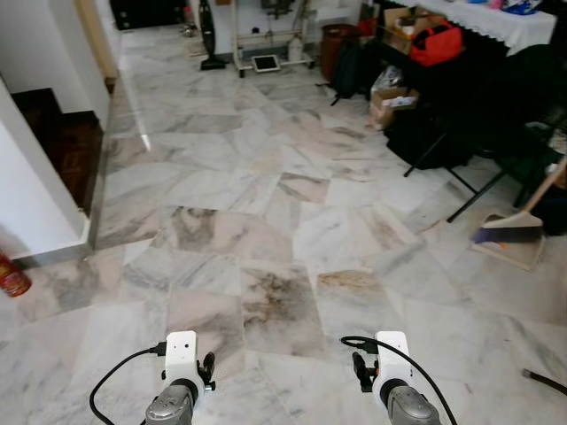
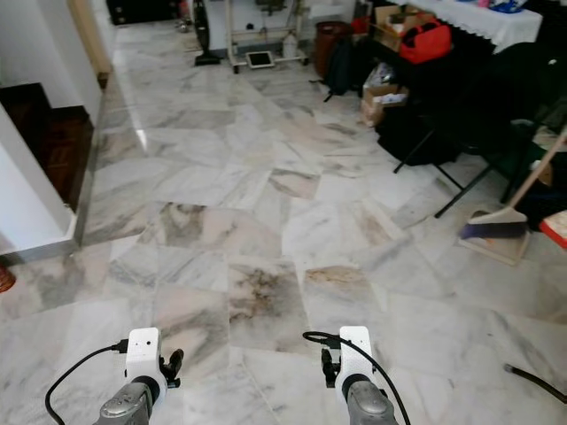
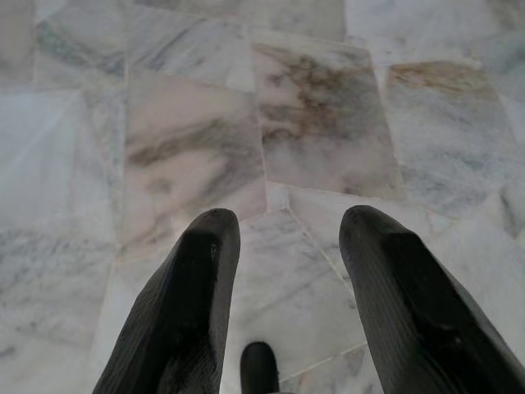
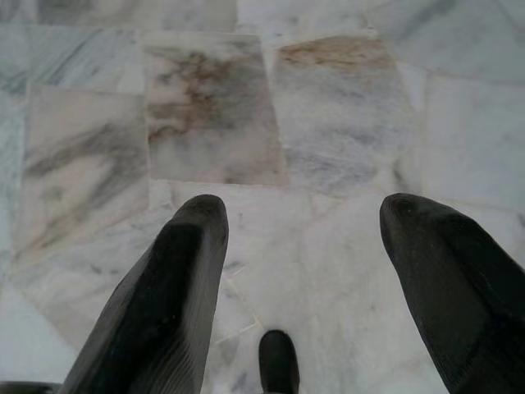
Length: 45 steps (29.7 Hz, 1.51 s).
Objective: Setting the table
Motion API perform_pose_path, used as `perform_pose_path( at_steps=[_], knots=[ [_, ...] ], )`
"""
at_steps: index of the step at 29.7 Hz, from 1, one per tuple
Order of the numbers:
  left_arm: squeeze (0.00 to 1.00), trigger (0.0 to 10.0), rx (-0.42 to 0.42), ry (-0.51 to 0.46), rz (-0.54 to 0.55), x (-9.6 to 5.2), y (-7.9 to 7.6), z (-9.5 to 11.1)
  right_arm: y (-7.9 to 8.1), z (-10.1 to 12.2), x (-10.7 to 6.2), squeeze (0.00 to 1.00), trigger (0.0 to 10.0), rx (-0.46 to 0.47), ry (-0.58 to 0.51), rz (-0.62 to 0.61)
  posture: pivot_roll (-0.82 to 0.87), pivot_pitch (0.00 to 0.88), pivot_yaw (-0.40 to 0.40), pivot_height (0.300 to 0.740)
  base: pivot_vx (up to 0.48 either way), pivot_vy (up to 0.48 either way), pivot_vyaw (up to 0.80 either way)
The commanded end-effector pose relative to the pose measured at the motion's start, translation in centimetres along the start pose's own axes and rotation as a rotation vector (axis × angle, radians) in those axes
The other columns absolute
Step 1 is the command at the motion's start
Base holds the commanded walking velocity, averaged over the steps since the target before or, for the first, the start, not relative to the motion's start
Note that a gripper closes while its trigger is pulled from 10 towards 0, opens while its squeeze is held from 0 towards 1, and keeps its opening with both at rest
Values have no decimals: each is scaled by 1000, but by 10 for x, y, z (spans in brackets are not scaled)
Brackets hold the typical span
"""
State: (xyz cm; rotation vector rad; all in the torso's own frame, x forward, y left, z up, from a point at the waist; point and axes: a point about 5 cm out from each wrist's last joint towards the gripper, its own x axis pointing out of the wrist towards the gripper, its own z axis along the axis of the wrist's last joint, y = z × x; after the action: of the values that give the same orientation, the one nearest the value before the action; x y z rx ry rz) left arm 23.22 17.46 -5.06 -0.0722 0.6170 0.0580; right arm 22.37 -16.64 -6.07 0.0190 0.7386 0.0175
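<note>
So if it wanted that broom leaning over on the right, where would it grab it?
Probably the wooden handle of the broom, partway up, coming from the open floor side on its left. The handle slants up to the right, thin enough to fit between fingers; the bristle head rests low in a dustpan.

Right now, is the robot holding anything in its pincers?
No, nothing. The left pincer and the right pincer are both open, with only the marble floor showing between their fingers.

open marble floor (image 1: 266,204) ahead, dustpan (image 1: 509,243) off to the right, table (image 1: 496,22) far right, stairwell (image 1: 53,142) on the left.
</note>
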Motion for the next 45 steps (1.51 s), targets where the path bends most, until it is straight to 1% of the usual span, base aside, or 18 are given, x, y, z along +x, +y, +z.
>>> perform_pose_path(
  at_steps=[1, 6, 12, 19, 22, 24, 25, 28, 29, 30, 32, 35, 45],
  knots=[
    [0, 10000, 19, 24, 13, -1, 4, -5, 0, -4, -1, 0, 10000, 12, 11, -5, 23, 0, 36, 740, 0, 0, -763],
    [0, 10000, 41, 32, 16, -2, 4, -6, -1, -4, -1, 0, 10000, 11, 12, -7, 16, 0, 38, 740, 0, -346, -761],
    [0, 10000, 33, 39, 14, -2, 3, -7, -3, -4, -1, 0, 10000, 15, 11, -15, 10, 0, 39, 740, 0, 0, -758],
    [0, 10000, 52, 42, 13, -2, 4, -8, -3, -4, -1, 0, 10000, 14, 10, -15, 12, 0, 34, 740, 0, 0, -756],
    [0, 10000, 66, 47, 13, -3, 6, -9, -3, -4, -1, 0, 10000, 14, 10, -14, 13, 0, 32, 740, 0, -480, -756],
    [0, 10000, 37, 53, 33, -4, 9, -11, -3, -3, -1, 0, 10000, 13, 8, -14, 13, 0, 32, 740, 0, -480, -756],
    [0, 10000, 1, 51, 45, -4, 10, -12, -3, -3, -1, 0, 10000, 14, 8, -14, 11, 0, 30, 740, 0, 0, -756],
    [0, 10000, 41, 57, 37, -5, 11, -13, -3, -1, -1, 0, 10000, 16, 4, -15, 10, 0, 27, 740, 0, 0, -756],
    [0, 10000, 41, 57, 37, -5, 11, -13, -3, -1, -1, 0, 10000, 16, 4, -15, 10, 0, 27, 740, 0, 0, -756],
    [0, 10000, 73, 61, 24, -6, 10, -14, -4, -2, -1, 0, 10000, 13, 4, -15, 8, 0, 26, 740, 0, -480, -756],
    [0, 10000, 89, 63, 14, -6, 9, -15, -4, -2, -1, 0, 10000, 11, 4, -16, 5, 0, 26, 740, 0, -480, -756],
    [0, 10000, 54, 66, 31, -6, 10, -16, -6, 1, 0, 0, 10000, 17, -2, -24, 1, 0, 25, 740, 0, -320, -756],
    [0, 10000, 70, 51, 9, -3, 6, -10, -7, 1, 0, 0, 10000, 22, -2, -27, -1, 0, 24, 740, 0, 0, -756]
  ],
)
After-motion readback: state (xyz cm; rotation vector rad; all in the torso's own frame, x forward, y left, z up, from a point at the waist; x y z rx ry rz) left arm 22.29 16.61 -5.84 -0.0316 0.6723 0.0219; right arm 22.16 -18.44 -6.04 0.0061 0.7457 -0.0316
